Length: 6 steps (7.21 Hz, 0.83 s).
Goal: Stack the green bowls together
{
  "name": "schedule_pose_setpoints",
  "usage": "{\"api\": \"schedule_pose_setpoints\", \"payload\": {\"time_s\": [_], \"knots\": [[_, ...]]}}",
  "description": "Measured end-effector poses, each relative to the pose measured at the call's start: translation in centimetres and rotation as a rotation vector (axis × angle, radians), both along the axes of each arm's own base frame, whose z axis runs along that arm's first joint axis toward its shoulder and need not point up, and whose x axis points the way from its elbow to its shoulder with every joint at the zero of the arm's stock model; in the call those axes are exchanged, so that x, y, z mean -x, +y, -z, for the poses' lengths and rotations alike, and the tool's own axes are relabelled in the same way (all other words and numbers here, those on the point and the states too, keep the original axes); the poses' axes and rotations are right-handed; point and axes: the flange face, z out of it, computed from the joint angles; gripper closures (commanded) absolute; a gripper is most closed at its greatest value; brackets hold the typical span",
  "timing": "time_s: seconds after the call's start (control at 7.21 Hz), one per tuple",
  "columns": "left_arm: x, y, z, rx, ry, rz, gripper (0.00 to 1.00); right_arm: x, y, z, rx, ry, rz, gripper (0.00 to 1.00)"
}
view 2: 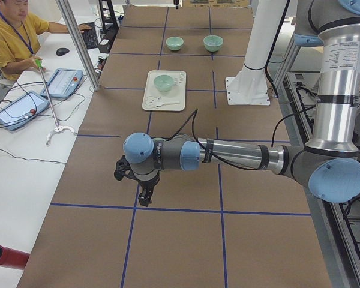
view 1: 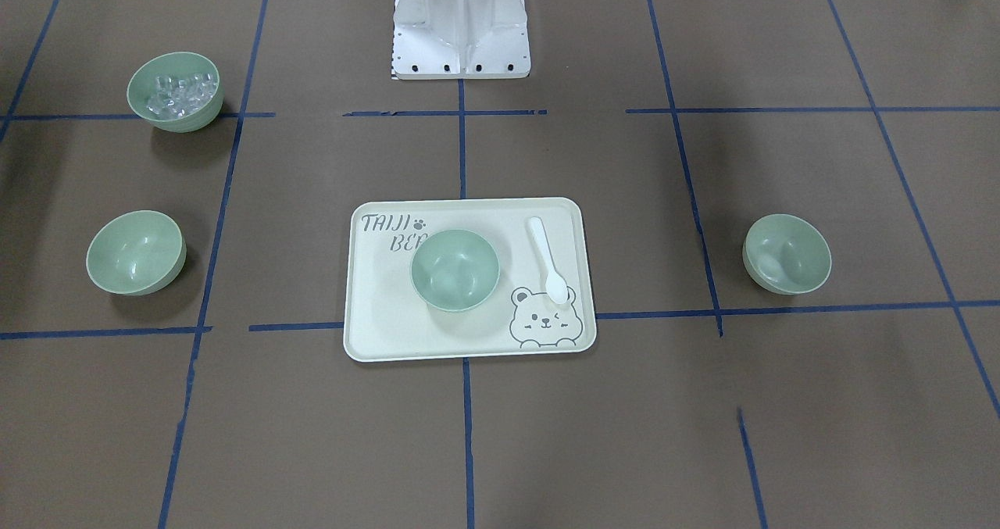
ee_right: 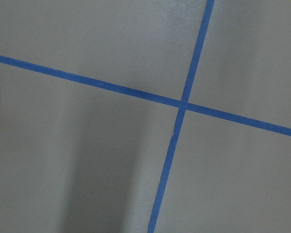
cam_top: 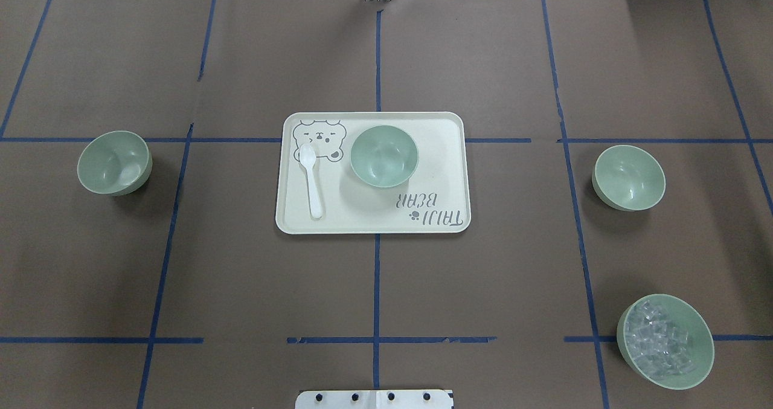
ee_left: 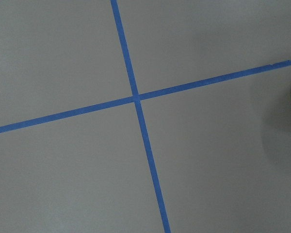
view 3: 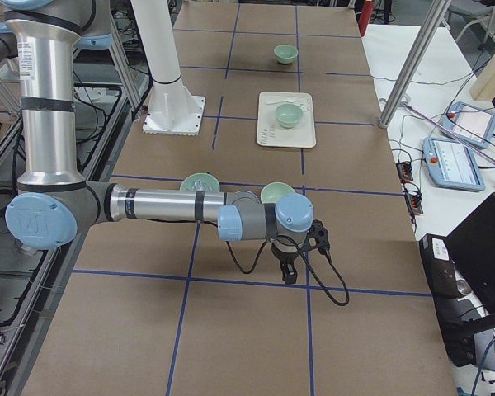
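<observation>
Brown-papered counter (cam_top: 241, 276) gridded in blue tape (cam_top: 376, 288), with an operator's white desk (view 2: 18, 180) alongside. The cream tray (cam_top: 435, 155) reads "TAIJI BEAR". The green bowls sit apart: middle bowl (cam_top: 384, 155) on the tray, left bowl (cam_top: 113, 162) and right bowl (cam_top: 629, 176) on the paper. I cannot tell how either arm's jaws stand.

Overhead and front views oppose, sharing the tray (cam_top: 441, 167); wrist cameras stare down closely.

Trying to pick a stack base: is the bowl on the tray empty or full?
Empty. The bowl on the tray shows only its bare, smooth inside; the spoon lies beside it, not in it.
</observation>
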Motion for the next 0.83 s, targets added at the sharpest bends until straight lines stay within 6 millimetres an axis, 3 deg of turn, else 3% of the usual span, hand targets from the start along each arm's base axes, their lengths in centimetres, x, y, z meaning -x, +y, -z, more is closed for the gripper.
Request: {"api": "schedule_pose_setpoints", "payload": {"time_s": [0.42,0.55,0.83], "knots": [[0.3,-0.4,0.8,-0.021,-0.044,0.002,0.00,0.0,-0.5,0.7,-0.011,-0.002,-0.004,0.00],[0.3,-1.0,1.7,-0.038,-0.048,0.003,0.00,0.2,-1.3,1.8,-0.030,-0.004,-0.005,0.00],[0.2,-4.0,5.2,-0.116,-0.048,0.004,0.00,0.7,-3.9,4.5,-0.061,-0.010,-0.017,0.00]]}}
